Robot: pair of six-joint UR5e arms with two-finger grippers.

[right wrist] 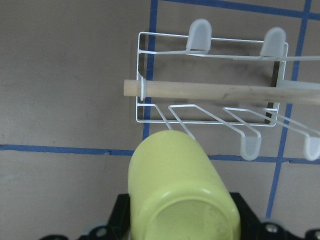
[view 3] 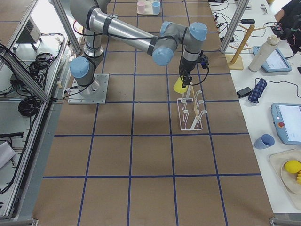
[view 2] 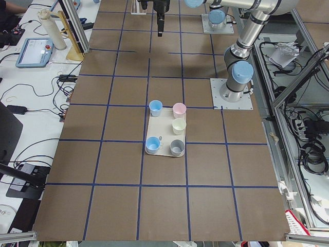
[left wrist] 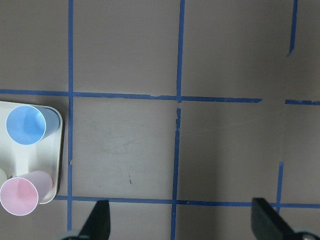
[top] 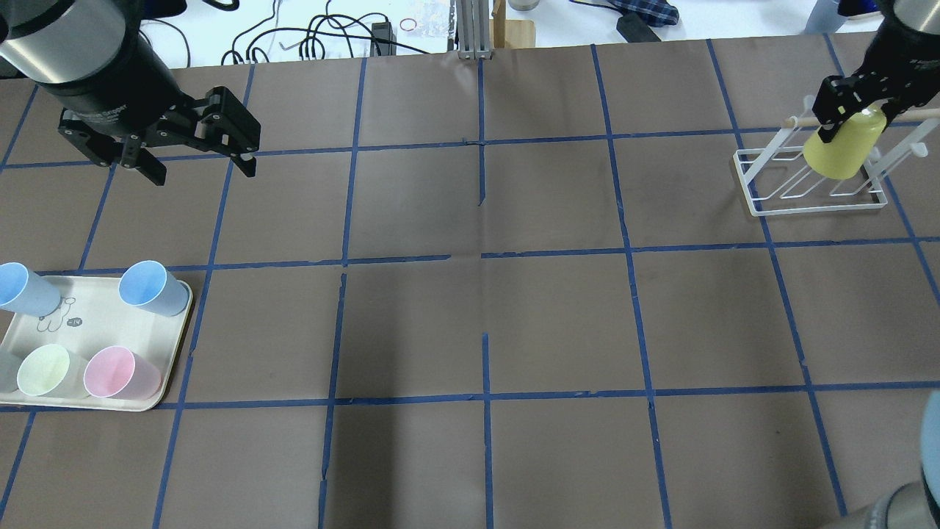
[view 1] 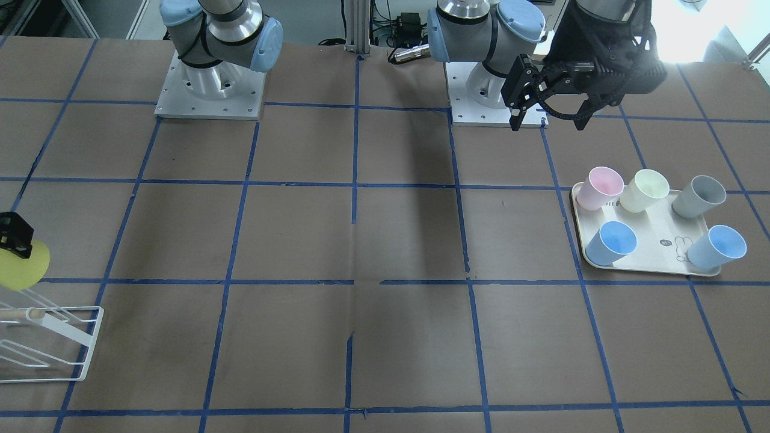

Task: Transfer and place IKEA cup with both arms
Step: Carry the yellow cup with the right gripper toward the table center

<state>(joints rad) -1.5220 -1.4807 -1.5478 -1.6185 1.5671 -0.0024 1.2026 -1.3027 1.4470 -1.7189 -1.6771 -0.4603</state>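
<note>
My right gripper [top: 852, 110] is shut on the lemon-yellow IKEA cup [top: 843, 150] and holds it tilted over the white wire rack [top: 808, 192] at the table's far right. In the right wrist view the cup [right wrist: 182, 195] is base toward the camera, its mouth near a wire peg of the rack [right wrist: 210, 85]. The front view shows the cup [view 1: 21, 264] at its left edge above the rack [view 1: 60, 328]. My left gripper [top: 203, 170] is open and empty, high above the table beyond the tray; it also shows in the front view [view 1: 548, 123].
A cream tray [top: 88, 308] at the near left holds two light blue cups [top: 150, 288], a pink cup [top: 117, 373], a pale cream-yellow cup [top: 45, 369] and a grey cup [view 1: 701, 195]. A wooden rod [right wrist: 225, 91] tops the rack.
</note>
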